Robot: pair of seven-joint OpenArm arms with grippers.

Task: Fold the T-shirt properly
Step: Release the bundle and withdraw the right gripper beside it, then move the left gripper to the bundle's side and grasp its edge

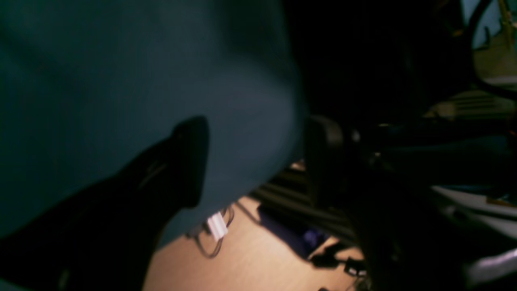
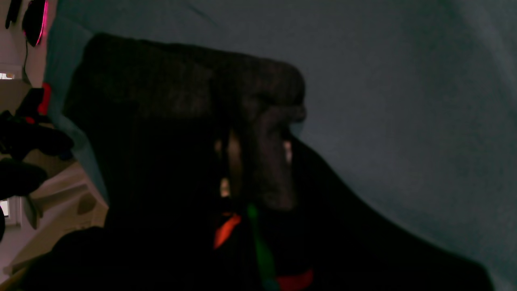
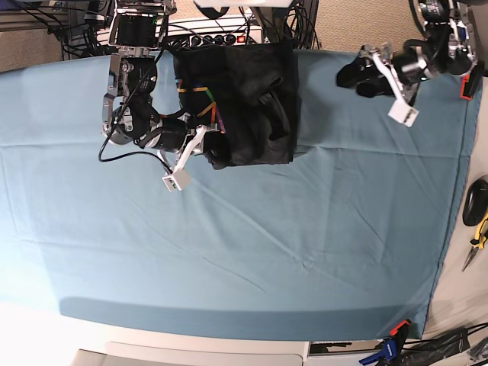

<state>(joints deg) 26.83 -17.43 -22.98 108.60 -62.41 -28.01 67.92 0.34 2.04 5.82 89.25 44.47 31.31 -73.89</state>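
Note:
The black T-shirt (image 3: 252, 91) lies bunched and partly folded at the back middle of the teal table cover (image 3: 229, 252), with its rainbow print (image 3: 210, 107) showing on its left side. My right gripper (image 3: 211, 151) is at the shirt's near left corner and is shut on a bunched fold of it. In the right wrist view the black cloth (image 2: 181, 101) covers the left middle and bottom of the frame, with bits of print (image 2: 226, 230) below. My left gripper (image 3: 354, 78) is open and empty, apart from the shirt to its right, and it hangs over bare teal cover (image 1: 121, 60) in the left wrist view (image 1: 258, 161).
A power strip and cables (image 3: 221, 34) run along the table's back edge behind the shirt. A dark mouse (image 3: 474, 202) and yellow-handled pliers (image 3: 476, 236) lie off the table's right edge. A clamp (image 3: 396, 329) holds the cover at the front right corner.

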